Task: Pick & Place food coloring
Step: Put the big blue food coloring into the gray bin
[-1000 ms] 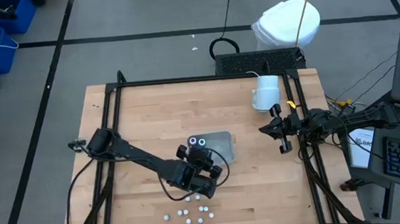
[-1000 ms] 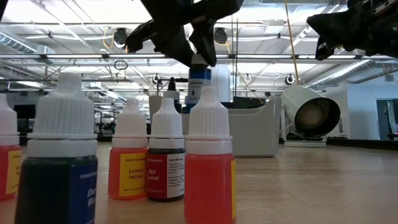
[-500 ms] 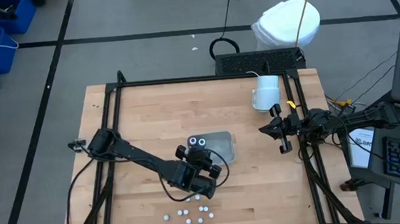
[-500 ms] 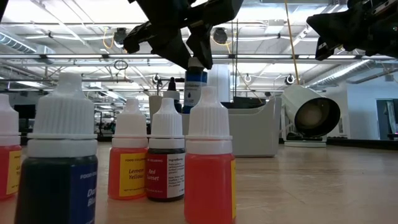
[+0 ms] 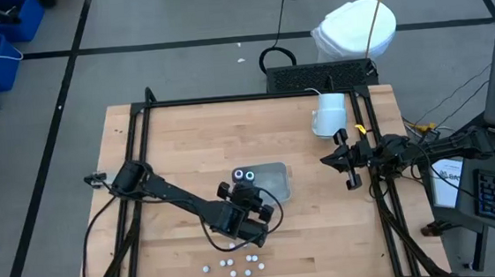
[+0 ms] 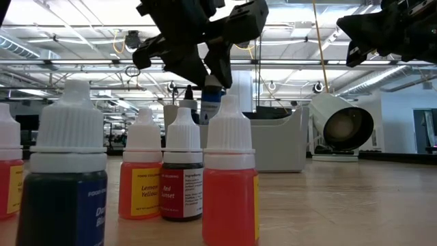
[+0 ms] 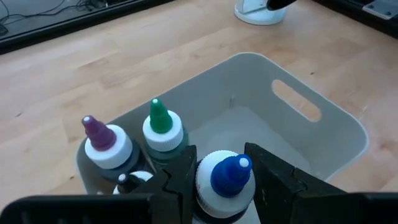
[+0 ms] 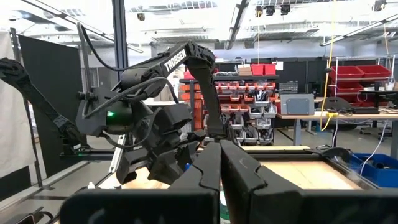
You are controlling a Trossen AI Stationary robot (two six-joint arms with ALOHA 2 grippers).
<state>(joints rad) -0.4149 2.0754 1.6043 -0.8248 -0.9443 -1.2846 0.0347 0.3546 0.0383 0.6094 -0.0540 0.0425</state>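
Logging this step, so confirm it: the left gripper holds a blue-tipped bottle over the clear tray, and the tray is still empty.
Not empty. The left wrist view shows the tray already holding a purple-tipped bottle and a green-tipped bottle. The rest stands: the left gripper holds the blue-tipped bottle over it.

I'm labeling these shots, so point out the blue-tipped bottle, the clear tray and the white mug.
blue-tipped bottle (image 7: 225, 177): left wrist view, its blue tip.
clear tray (image 7: 323, 134): left wrist view, its side wall.
white mug (image 5: 329, 113): high view, its body.
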